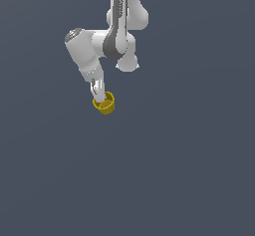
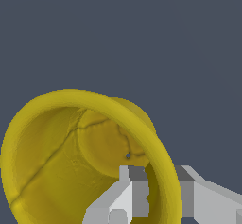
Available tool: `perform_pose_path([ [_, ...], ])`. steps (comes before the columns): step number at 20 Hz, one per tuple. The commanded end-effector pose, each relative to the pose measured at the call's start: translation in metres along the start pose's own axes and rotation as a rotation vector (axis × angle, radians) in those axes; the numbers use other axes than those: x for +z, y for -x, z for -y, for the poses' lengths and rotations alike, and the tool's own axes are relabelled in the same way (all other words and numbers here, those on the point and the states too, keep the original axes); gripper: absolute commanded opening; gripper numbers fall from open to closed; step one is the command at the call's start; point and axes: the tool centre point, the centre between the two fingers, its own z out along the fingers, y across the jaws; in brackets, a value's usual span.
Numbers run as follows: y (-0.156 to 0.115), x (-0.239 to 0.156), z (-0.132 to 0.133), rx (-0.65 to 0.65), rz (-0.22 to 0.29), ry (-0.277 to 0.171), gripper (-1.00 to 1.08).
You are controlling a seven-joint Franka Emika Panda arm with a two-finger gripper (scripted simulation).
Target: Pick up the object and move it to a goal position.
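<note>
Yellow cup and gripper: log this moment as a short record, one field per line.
object: yellow cup, wide rim, narrower base
cup pose: tilted, opening faces the wrist camera
gripper: one finger inside the cup, one outside, straddling the rim wall
grip: fingers sit against the wall; appears shut on it
arm: white arm reaches down from the top of the exterior view
surroundings: plain dark grey ground, nothing else seen
goal marker: none visible
</note>
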Motion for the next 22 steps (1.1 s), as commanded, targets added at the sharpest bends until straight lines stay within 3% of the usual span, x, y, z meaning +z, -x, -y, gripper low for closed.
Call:
perform_pose_path([
  [1, -0.015, -0.024, -0.008, 0.000, -0.001, -0.001, -1.00],
  [12, -0.059, -0.095, -0.028, -0.001, -0.003, -0.002, -1.00],
  [22, -0.067, -0.107, -0.029, -0.003, -0.002, -0.003, -1.00],
])
